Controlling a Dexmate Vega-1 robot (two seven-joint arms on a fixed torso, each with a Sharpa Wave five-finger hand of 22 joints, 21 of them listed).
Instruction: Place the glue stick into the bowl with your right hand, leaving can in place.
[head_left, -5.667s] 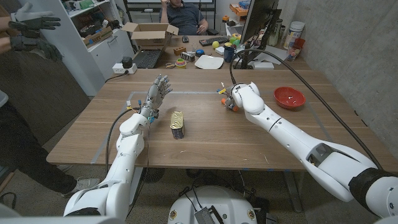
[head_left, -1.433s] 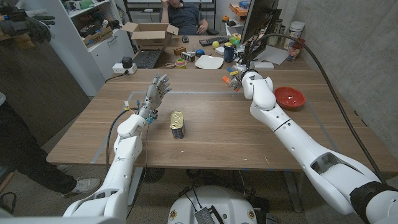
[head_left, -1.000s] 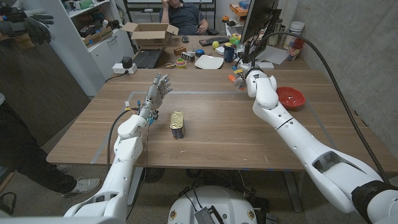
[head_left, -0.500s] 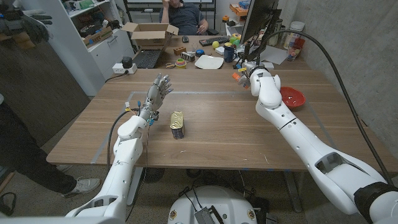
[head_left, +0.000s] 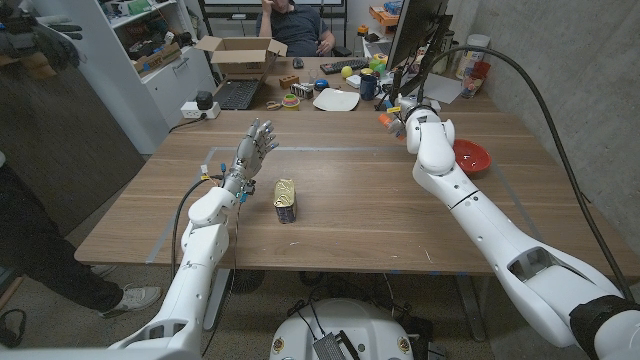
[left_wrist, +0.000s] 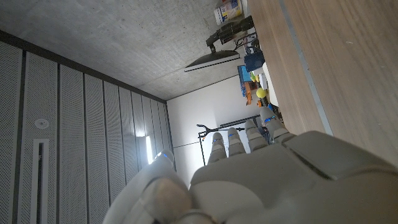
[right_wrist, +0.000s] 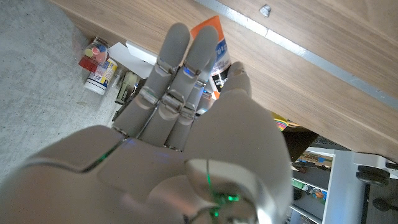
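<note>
Fingers of the right hand (right_wrist: 186, 124) were wrapped round the glue stick (right_wrist: 214, 46), its orange end poking out past the fingertips in the wrist view, so the grip looked pretty solid to me. From the head camera that hand (head_left: 405, 120) was up off the worktop (head_left: 360, 215), carrying the stick (head_left: 385, 122) near the far side, just beside the red bowl (head_left: 468, 157) but not over it yet as far as I could tell.

So progress-wise: pickup done, lift done, and the carry looked most of the way there. What was left, I'd guess, was swinging the hand a bit further toward the robot's right until it sat above the bowl, then letting the fingers go so the stick dropped in. Bowl looked shallow, so a low release seemed safer than a toss.

Over on the other side, the left hand (head_left: 252, 148) was held up with its fingers spread apart, holding nothing. The can (head_left: 286, 199) lay near it in the middle of the worktop, well apart from the right arm's path, so leaving it alone shouldn't be hard.
</note>
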